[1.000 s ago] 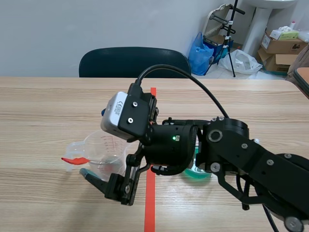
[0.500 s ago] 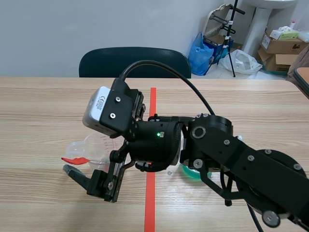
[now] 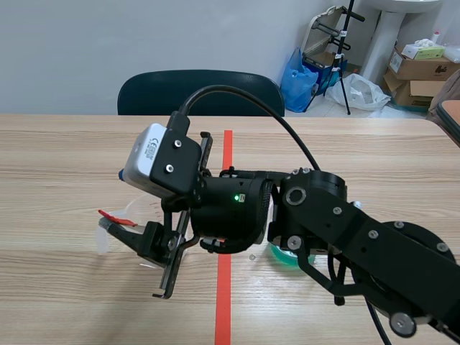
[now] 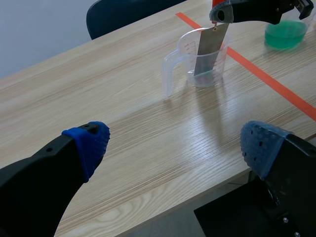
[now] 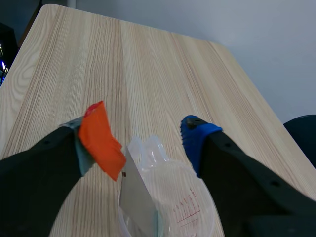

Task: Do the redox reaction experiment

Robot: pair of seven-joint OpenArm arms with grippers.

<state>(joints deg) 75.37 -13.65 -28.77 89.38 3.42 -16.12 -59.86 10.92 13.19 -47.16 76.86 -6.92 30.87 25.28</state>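
1. Scene view: the right gripper (image 3: 136, 257) hangs half closed over the clear cup (image 3: 131, 208).
2. Left wrist view: the left gripper (image 4: 175, 148) is wide open and holds nothing. The metal strip (image 4: 207, 49) stands in the cup, long side up and down, leaning a little.
3. Right wrist view: its orange tag (image 5: 101, 140) is on top and touches one finger (image 5: 49, 155). I think the strip is being grasped. Next, lift it gently.

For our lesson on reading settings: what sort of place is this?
Probably a makeshift lab workroom: a clear measuring cup holding a metal strip, a container of green liquid, cardboard boxes behind.
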